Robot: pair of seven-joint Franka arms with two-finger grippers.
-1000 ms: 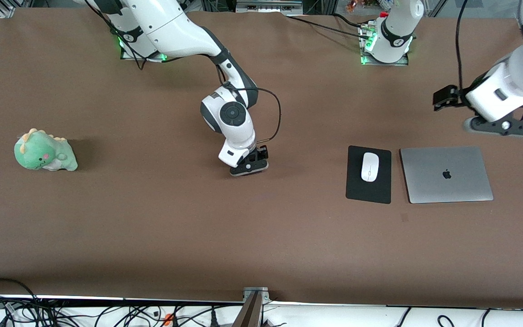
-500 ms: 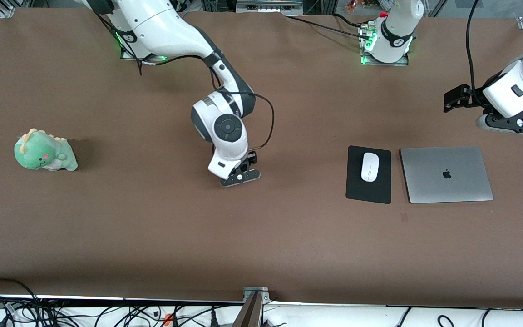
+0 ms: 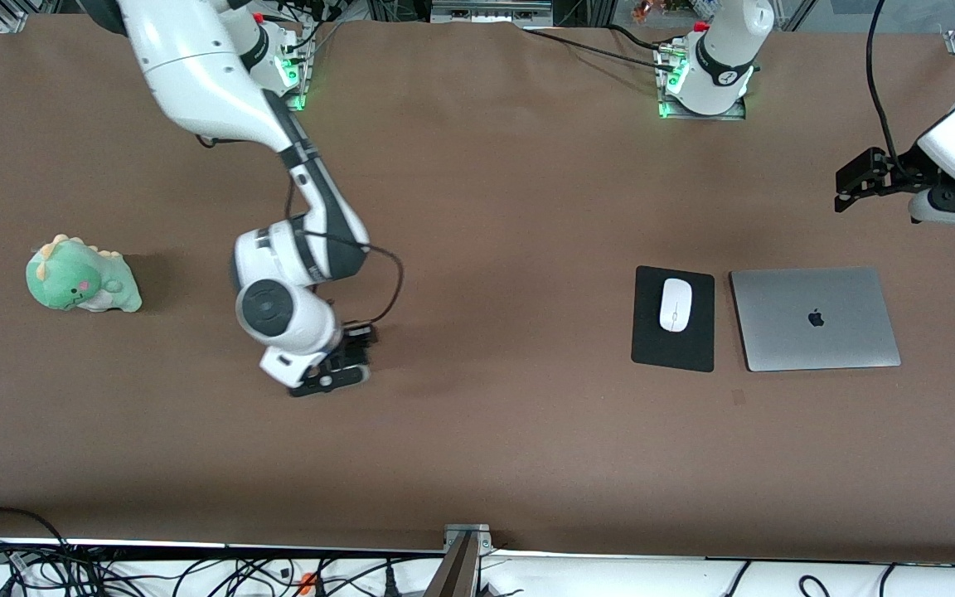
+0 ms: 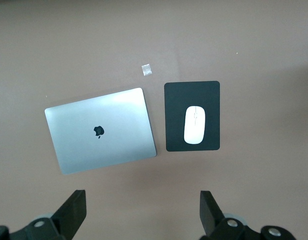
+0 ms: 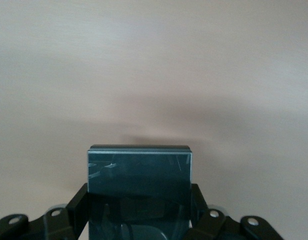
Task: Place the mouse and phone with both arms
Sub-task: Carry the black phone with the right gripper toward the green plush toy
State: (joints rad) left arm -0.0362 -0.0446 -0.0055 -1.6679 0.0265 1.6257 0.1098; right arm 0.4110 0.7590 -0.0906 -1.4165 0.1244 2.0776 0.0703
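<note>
The white mouse (image 3: 676,304) (image 4: 195,125) lies on a black mouse pad (image 3: 652,348) (image 4: 174,100) beside a closed silver laptop (image 3: 815,318) (image 4: 100,131). My right gripper (image 3: 328,381) (image 5: 139,192) is shut on the phone (image 5: 139,170), a dark glossy slab standing out past the fingers. It hangs low over bare table between the plush toy and the mouse pad. In the front view the hand hides the phone. My left gripper (image 3: 954,211) (image 4: 142,200) stands open and holds nothing, high over the table by the laptop at the left arm's end.
A green dinosaur plush (image 3: 82,284) sits toward the right arm's end of the table. A small pale scrap (image 3: 739,398) (image 4: 146,69) lies on the brown tabletop (image 3: 477,464), nearer the front camera than the laptop. Cables run along the table's front edge.
My right arm has swung the phone from the table's middle toward the plush toy's end. My left arm has drawn back toward the table's edge, still open.
</note>
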